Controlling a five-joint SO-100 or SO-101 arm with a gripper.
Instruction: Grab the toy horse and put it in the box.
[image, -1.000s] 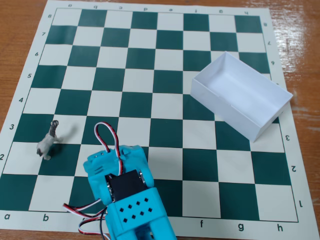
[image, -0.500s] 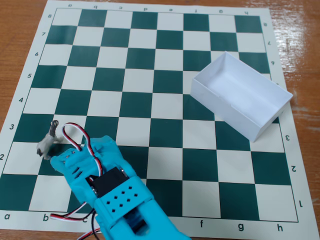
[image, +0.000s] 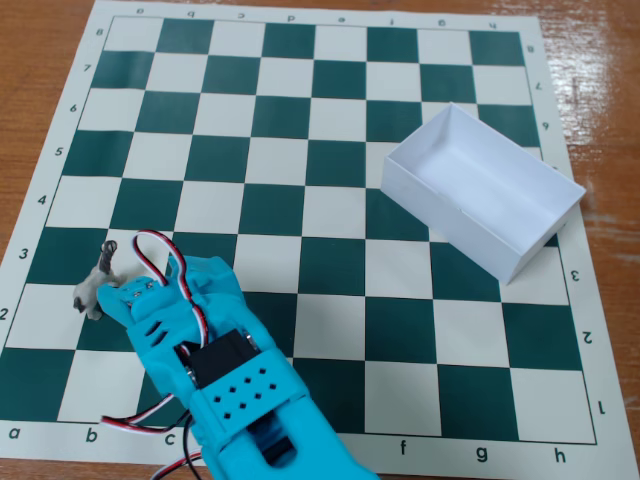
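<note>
Fixed view, looking down on the chessboard mat (image: 300, 200), gives you everything at once. Your turquoise arm (image: 235, 390) comes in from the bottom edge and reaches toward the lower-left squares, with red, white and black wires (image: 160, 250) looping over its wrist. The toy horse (image: 97, 283) sits right at the front of the gripper (image: 108, 295), touching or nearly touching it, around the third row near the mat's left border. The arm's body hides the fingertips, so you cannot tell whether the gripper is clenched on the horse or merely beside it. The box (image: 480, 190) stands empty and well apart, on the right side of the mat, turned at an angle to the squares.

Your risks, as I judge them: the horse is tiny with thin legs, so a grip that catches only a leg or the tail could let it twist free on the lift. If the fingers close off-centre, they may push it along the worktop instead. On the long carry across the board, a loose hold could drop it short of the box, and a low approach could nudge the thin wall.
</note>
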